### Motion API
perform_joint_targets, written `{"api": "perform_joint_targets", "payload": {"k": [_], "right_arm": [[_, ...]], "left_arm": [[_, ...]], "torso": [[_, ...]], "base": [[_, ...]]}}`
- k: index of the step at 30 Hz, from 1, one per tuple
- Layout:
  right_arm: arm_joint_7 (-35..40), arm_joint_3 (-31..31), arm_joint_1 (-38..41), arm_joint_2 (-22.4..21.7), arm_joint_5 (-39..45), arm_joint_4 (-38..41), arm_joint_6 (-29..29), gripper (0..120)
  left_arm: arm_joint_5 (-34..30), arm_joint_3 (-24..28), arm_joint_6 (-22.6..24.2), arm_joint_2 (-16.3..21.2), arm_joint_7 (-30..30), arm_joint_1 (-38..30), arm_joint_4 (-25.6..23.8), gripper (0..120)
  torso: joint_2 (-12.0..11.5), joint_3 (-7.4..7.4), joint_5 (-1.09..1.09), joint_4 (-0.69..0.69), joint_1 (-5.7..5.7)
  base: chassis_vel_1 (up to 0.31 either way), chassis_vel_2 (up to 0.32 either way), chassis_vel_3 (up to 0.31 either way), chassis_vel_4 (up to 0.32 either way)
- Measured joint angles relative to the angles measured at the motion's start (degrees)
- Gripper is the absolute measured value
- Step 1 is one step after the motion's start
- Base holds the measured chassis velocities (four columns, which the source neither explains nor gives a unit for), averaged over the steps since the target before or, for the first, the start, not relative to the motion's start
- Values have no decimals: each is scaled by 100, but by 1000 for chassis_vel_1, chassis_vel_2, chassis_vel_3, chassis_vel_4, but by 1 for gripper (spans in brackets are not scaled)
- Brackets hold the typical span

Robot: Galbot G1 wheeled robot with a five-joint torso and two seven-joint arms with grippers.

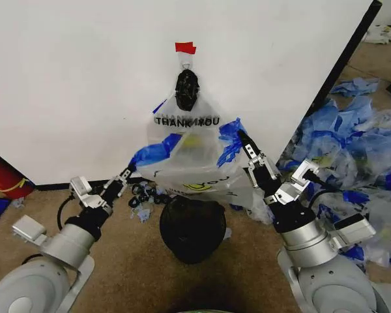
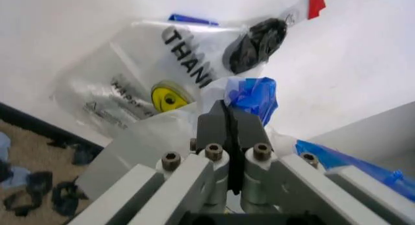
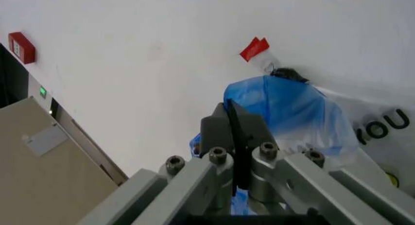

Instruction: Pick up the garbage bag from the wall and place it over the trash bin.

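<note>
Garbage bag: the garbage bag (image 1: 189, 153), clear plastic with black "THANK YOU" print and a yellow smiley, hung against the wall (image 1: 72, 85), spread wide between the two tools and directly above the trash bin.
Hanging point: a black knot (image 1: 187, 89) at the bag's top sat under a strip of red tape (image 1: 185, 47) stuck to the wall.
Left tool: the left tool (image 1: 127, 172) was at the bag's lower left corner, its fingers pressed together on the blue tape strip (image 1: 153, 153) there; in the left wrist view the closed fingers (image 2: 228, 125) met a bunch of blue tape and clear film.
Right tool: the right tool (image 1: 246, 145) was at the bag's right edge, fingers closed on the blue-taped plastic (image 1: 230, 138); in the right wrist view the black fingers (image 3: 232, 125) were together with blue film bunched just beyond them.
Trash bin: the trash bin (image 1: 193, 228), black wire mesh, stood on the brown floor (image 1: 130, 261) just below the bag's bottom edge, between the two arms.
Surroundings: a mass of clear-and-blue bags (image 1: 352, 150) lay on the floor to the robot's right, beyond the wall's black-edged end; small dark scraps (image 1: 143, 195) lay near the wall base by the left tool.
</note>
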Motion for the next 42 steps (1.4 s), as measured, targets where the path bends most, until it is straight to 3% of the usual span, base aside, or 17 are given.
{"api": "perform_joint_targets", "payload": {"k": [6, 15, 23, 35, 42], "right_arm": [[27, -138, 212, -2, 98, 0, -11, 0], [47, -169, 351, -50, 350, 0, -83, 0], [145, -149, 185, -62, 316, 0, -112, 0], [237, -91, 104, -93, 238, 0, -157, 0], [252, -393, 90, -57, 91, 0, -172, 0]], "left_arm": [[-328, -265, -36, 389, -104, -22, 0, 0], [-1467, -323, -154, 1085, -402, -480, 0, 0], [-1485, 175, -99, 979, -464, -506, 0, 0], [-1515, 440, -87, 1063, -513, -383, 0, 0], [-1338, 979, -88, 785, -810, -278, 1, 0]], "torso": [[0, 0, 0, 0, 0], [0, 0, 2, 0, 0], [0, 0, -1, 0, 0], [0, 0, 0, 0, 0], [0, 0, -1, 0, 0]], "base": [[0, 0, 0, 0], [0, 0, 0, 0], [0, 0, 0, 0], [0, 0, 0, 0], [0, 0, 0, 0]]}}
